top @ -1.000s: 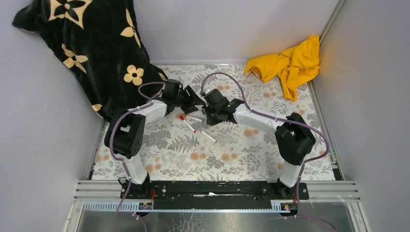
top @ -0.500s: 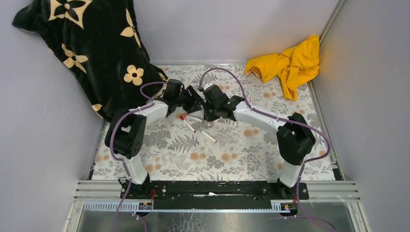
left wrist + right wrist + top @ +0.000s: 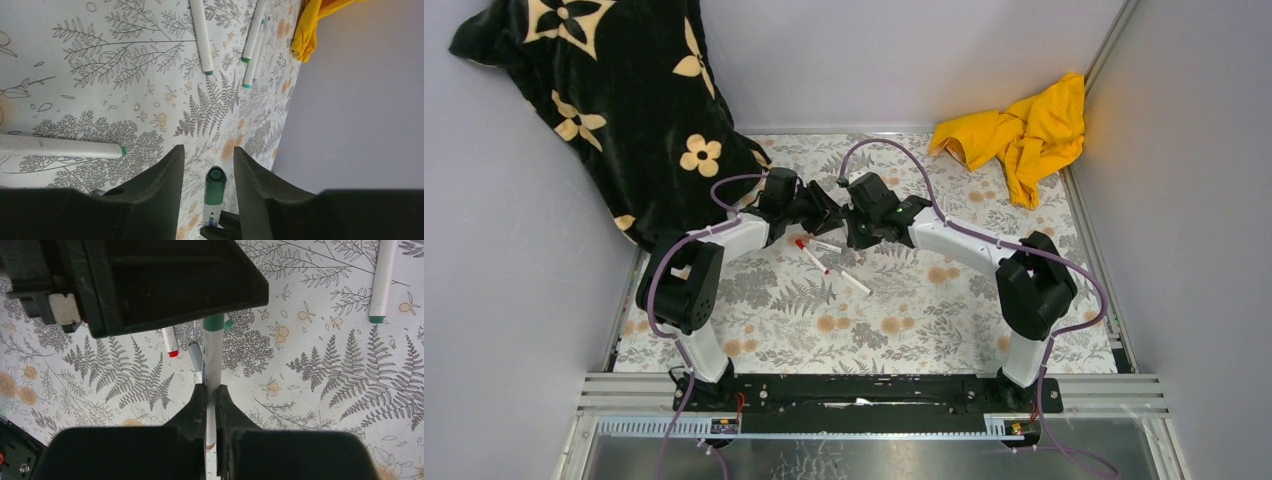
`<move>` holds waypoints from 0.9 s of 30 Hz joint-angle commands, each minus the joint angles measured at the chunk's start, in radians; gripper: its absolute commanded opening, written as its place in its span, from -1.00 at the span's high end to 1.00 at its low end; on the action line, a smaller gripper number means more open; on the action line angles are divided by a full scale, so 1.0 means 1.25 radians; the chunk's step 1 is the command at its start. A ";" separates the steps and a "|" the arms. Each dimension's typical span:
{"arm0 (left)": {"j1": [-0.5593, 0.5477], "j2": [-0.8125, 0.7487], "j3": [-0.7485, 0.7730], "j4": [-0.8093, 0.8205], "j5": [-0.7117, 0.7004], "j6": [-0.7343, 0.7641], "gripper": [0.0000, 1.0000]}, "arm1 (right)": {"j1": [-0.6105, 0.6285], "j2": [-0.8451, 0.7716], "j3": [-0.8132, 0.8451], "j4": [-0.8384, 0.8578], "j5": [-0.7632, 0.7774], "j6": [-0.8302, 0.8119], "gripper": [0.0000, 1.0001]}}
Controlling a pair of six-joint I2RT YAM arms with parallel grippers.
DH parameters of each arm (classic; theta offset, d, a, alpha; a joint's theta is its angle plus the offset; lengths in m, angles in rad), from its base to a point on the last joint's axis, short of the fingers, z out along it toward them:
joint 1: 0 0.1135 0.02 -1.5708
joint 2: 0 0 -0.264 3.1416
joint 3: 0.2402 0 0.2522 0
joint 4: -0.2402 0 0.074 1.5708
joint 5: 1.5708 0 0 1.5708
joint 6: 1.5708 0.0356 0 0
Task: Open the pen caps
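The green cap sits in the gap between the left gripper's two fingers, which stand apart on either side of it. The left wrist view shows table print between each finger and the cap, so the jaws are spread and not pressing it. The cap is on the end of a white barrel. The right gripper is clamped on that barrel further down, its fingers pinched tight against both sides. From above, the two grippers meet tip to tip over the far half of the flowered table cover, with the arms reaching in from left and right. Below them on the cover lies a pen with a red cap, and just beside it a short grey piece too small to identify. More loose pens with green ends lie flat on the cover. A yellow cloth is bunched in the far right corner, and a black flowered blanket is heaped at the far left
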 commanded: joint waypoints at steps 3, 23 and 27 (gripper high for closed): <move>-0.012 -0.030 -0.005 0.067 0.015 -0.024 0.11 | -0.011 0.006 0.019 0.034 -0.029 0.002 1.00; -0.019 -0.038 -0.014 0.085 0.023 -0.023 1.00 | -0.037 -0.004 -0.010 0.056 -0.040 0.012 1.00; -0.020 -0.041 -0.019 0.087 0.016 -0.018 1.00 | -0.037 -0.011 -0.013 0.063 -0.051 0.011 0.99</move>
